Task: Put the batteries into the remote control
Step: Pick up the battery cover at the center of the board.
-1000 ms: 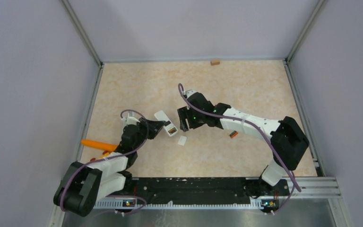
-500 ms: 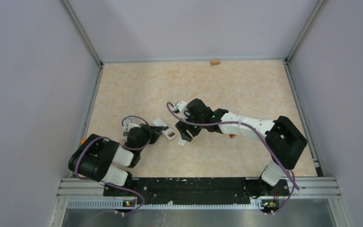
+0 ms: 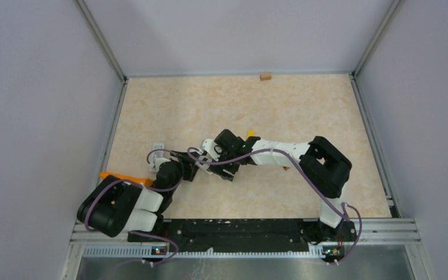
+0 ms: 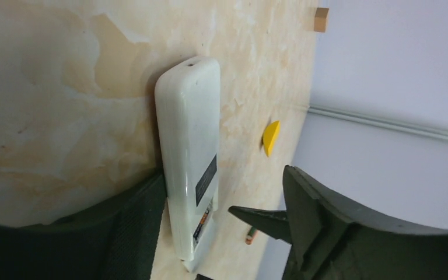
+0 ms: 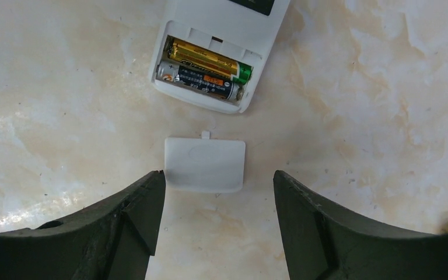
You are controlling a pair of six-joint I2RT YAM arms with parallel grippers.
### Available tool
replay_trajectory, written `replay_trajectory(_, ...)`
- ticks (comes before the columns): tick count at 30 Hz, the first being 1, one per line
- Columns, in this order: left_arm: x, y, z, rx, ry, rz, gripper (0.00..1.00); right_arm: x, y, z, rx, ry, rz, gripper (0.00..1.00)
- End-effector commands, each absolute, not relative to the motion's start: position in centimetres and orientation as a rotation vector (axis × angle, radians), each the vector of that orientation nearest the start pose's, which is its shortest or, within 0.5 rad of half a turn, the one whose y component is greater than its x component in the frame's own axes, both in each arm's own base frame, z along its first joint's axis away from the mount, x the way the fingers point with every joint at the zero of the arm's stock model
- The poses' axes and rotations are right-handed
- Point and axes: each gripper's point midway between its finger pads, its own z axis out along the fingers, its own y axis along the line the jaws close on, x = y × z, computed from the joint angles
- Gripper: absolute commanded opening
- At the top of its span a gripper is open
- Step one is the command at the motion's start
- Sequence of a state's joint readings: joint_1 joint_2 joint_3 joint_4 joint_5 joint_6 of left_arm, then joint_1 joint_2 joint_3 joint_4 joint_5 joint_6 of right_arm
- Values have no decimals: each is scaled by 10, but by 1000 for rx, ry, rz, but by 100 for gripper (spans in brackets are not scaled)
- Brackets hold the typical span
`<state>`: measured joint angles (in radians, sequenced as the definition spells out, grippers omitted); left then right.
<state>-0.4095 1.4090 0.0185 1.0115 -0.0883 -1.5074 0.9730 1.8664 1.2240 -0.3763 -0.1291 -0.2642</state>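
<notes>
remote [image 5: 201, 17]: lay back-up on the table [image 3: 303, 111], top centre of the right wrist view. Bay at its lower end was uncovered.
gold battery [image 5: 207, 58]: sat in the bay's upper slot, green end toward frame right.
dark battery [image 5: 201, 80]: sat in the lower slot, touching the gold one, with an orange band mid-body.
third battery [image 4: 251, 235]: loose on the table, low centre of the left wrist view, apart from the remote. Too small for detail.
lid [image 5: 205, 165]: flat on the table just below the remote's open end, tab toward it, with a gap between.
right gripper [image 5: 219, 178]: jaws wide, holding nothing. Fingers [image 5: 134, 216] sat bottom left and bottom right, straddling the lid. The left one was just beside the lid edge; couldn't tell contact.
left gripper [image 4: 223, 175]: jaws apart, no clamp. The remote lay between them, with the lower-left finger [image 4: 134, 227] at its long side and the other finger clear of it.
top view: both grippers sat close together left of centre, with the remote mostly hidden under them.
yellow piece [image 4: 271, 137]: on the table beyond the remote.
block [image 3: 265, 76]: top centre, at the far wall.
orange cylinder [image 3: 122, 176]: lower left, beside the left arm.
</notes>
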Motion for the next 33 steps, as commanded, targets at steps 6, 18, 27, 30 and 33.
replay_trajectory(6,253,-113,21,-1316,1920,-786,95,230,367,39,-1723,2067,396,70)
replay_trajectory(18,245,-79,46,-1321,1908,-545,99,221,368,27,-1774,2126,330,70)
replay_trajectory(27,246,-59,65,-1304,1825,-464,99,229,373,24,-1681,2189,298,51)
replay_trajectory(30,245,-58,65,-1301,1830,-459,99,232,374,26,-1656,2198,290,38)
replay_trajectory(33,243,-60,67,-1286,1844,-462,99,237,374,32,-1616,2193,269,34)
